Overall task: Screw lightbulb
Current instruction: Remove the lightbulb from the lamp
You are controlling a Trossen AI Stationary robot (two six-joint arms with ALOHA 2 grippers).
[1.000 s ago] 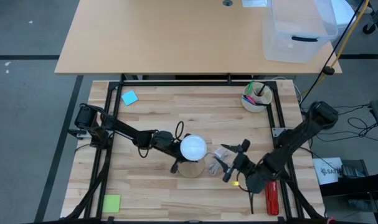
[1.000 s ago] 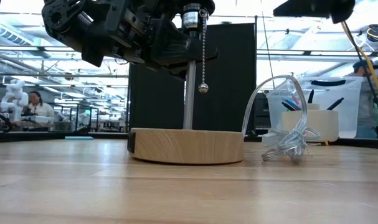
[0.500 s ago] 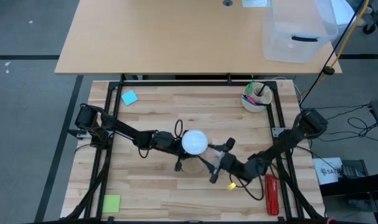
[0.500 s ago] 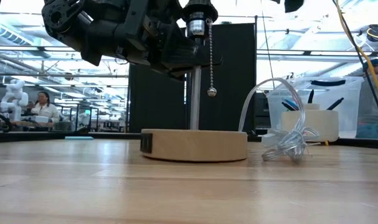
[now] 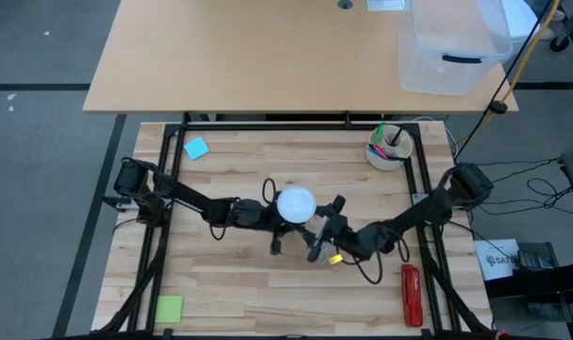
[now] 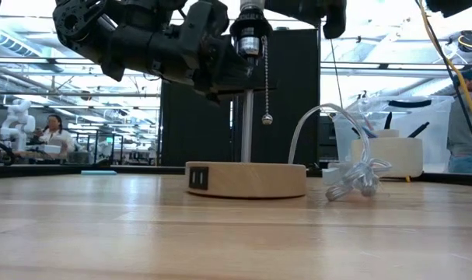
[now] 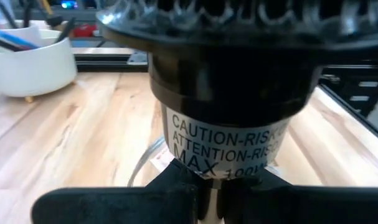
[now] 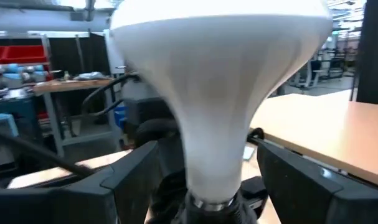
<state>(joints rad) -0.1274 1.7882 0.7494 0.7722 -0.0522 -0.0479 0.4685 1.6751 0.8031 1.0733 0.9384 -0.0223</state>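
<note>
From above, we see the lightbulb standing in the lamp socket near the middle of the desk. Our left hand reaches in from the left and is clenched on the lamp just under the bulb, presumably to keep the fixture from turning. Our right hand sits just beside the bulb on its right, fingers spread, not gripping yet. Half a second ago it was lower and farther from the bulb; it has since moved up close, and the bulb and lamp have shifted slightly with the left hand.

At desk level, the wooden base rests flat, with the post rising to the black socket and a pull chain hanging beside it. The base has turned, so its dark switch plate now faces us more squarely.

The left wrist view shows the socket's caution label in the middle of the frame, the clenched fingers right under it.

The right wrist view shows the bulb's tapering neck between the open fingers, ready, we judge, to close and twist.
</note>
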